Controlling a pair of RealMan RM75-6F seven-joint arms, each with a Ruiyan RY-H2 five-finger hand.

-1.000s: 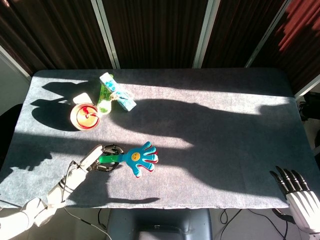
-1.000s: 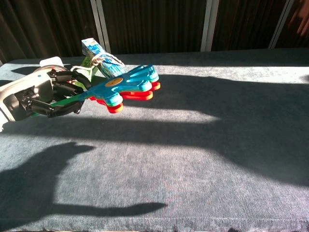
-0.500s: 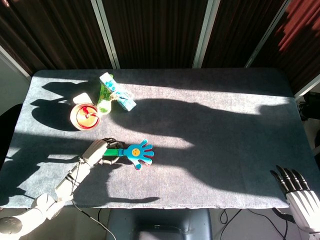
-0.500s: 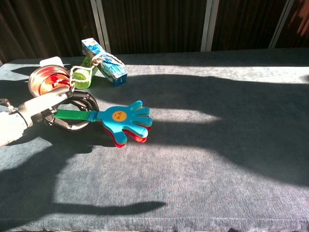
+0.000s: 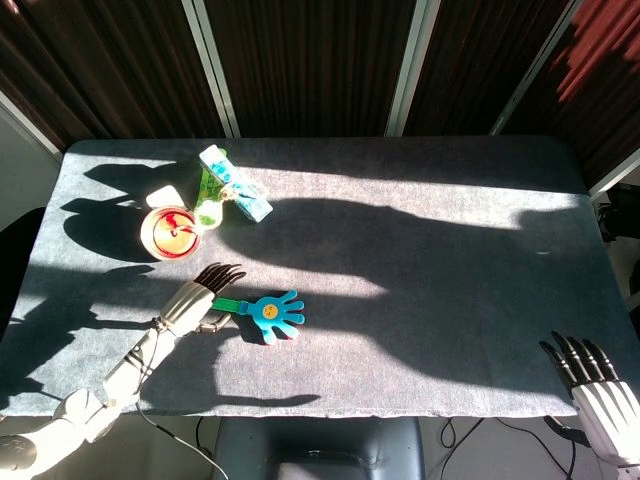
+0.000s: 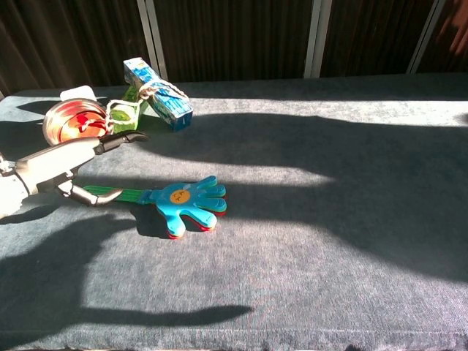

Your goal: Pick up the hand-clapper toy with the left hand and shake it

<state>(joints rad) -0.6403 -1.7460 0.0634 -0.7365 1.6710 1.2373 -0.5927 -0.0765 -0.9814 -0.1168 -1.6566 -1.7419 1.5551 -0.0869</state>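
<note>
The hand-clapper toy (image 5: 271, 315) lies flat on the grey table, its blue palm toward the right and its green handle (image 6: 117, 194) pointing left. My left hand (image 5: 197, 296) is at the handle end with its fingers stretched straight out above the handle, holding nothing. In the chest view the left hand (image 6: 64, 165) hovers just over the handle and the thumb curls down beside it. My right hand (image 5: 590, 376) hangs off the table's front right corner with its fingers spread and empty.
A red bowl (image 5: 169, 232) stands at the back left, with a blue-and-white carton (image 5: 236, 186) and a green object (image 5: 208, 204) beside it. The same bowl (image 6: 73, 120) and carton (image 6: 158, 93) sit just behind my left hand.
The toy went from held up in the air to lying on the table. My left hand's fingers have uncurled from the handle and let it go. The right hand has not moved.
</note>
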